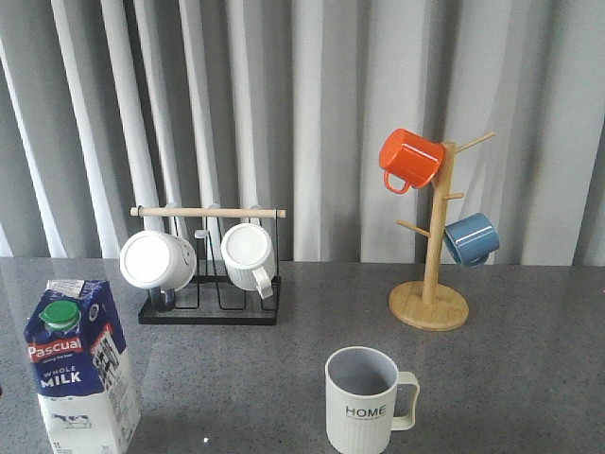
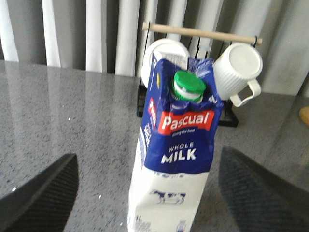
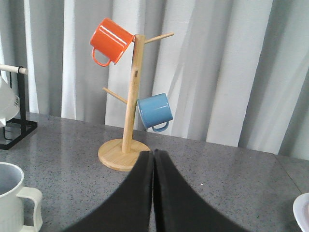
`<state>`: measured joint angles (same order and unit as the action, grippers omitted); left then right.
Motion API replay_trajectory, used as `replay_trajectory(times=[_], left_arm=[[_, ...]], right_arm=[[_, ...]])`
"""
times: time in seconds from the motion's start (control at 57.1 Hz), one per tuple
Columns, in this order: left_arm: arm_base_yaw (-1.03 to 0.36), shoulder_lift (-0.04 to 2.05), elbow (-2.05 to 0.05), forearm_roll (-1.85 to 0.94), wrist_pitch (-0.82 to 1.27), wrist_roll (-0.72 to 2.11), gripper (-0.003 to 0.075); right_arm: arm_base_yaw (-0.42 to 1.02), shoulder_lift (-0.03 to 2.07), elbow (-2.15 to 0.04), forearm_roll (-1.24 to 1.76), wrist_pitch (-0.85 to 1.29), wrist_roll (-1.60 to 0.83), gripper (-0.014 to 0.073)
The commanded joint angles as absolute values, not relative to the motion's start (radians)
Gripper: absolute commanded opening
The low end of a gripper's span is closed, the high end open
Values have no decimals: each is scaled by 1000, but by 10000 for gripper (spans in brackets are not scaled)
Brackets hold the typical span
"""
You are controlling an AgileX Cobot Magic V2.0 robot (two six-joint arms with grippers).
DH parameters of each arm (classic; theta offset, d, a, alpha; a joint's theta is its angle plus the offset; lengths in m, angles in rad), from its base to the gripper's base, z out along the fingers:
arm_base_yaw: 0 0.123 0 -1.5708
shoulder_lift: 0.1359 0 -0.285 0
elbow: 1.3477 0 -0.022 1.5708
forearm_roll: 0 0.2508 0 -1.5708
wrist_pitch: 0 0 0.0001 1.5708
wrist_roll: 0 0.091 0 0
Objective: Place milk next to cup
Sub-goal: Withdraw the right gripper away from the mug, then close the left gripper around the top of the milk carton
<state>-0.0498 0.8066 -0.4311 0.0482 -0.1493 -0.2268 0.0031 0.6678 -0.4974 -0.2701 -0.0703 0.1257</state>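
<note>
The milk (image 1: pixel 80 369) is a tall blue-and-white carton with a green cap and a red Pascual label. It stands upright at the front left of the grey table. The cup (image 1: pixel 364 402) is a pale ribbed mug with HOME printed on it, and it stands at the front centre with its handle to the right. A wide gap lies between the two. My left gripper (image 2: pixel 149 154) is open, with the milk (image 2: pixel 176 145) standing ahead of its fingers (image 2: pixel 48 193) and touching neither. My right gripper (image 3: pixel 153 153) is shut and empty, and the cup (image 3: pixel 12 203) shows at the edge of its view.
A black wire rack (image 1: pixel 210 307) with a wooden bar holds two white ribbed mugs (image 1: pixel 156 260) behind the milk. A wooden mug tree (image 1: pixel 430 284) at the back right carries an orange mug (image 1: pixel 409 158) and a blue mug (image 1: pixel 471 238). A white rim (image 3: pixel 301 212) shows in the right wrist view.
</note>
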Motion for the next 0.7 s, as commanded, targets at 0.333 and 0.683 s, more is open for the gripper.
replay_trajectory(times=[0.333, 0.683], left_arm=[[-120, 921, -466, 152, -460, -252, 722], [-120, 1108, -472, 143, -708, -258, 716]], right_arm=[[-5, 666, -521, -275, -138, 120, -6], [-5, 666, -521, -275, -138, 120, -6]])
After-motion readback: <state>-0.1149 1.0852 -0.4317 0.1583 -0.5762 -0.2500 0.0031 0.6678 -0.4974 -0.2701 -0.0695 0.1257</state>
